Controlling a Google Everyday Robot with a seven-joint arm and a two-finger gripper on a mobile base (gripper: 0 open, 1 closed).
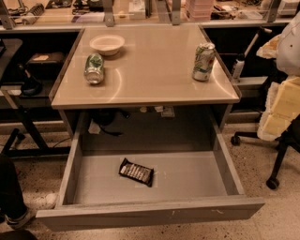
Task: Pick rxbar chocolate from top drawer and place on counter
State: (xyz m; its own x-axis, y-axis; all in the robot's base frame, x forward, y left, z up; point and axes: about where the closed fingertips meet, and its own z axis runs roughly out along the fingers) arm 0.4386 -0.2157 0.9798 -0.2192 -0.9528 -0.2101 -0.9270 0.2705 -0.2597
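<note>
Rxbar chocolate (136, 172), flat, glossy; tool in view at right

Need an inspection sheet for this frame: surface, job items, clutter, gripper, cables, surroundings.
Surface: counter, glossy beige, level.
Job's things: drawer pulled fully open; rxbar lies flat on the drawer floor, left of centre, at an angle.
Clutter: bowl at back left of the counter; can on its side just in front of the bowl; second can standing near the right edge.
Gripper: in view at the right edge, open.
Cables: dark cable under the counter, behind the drawer.
Surroundings: cluttered bench beyond; chair at right; a person's leg at lower left.
</note>
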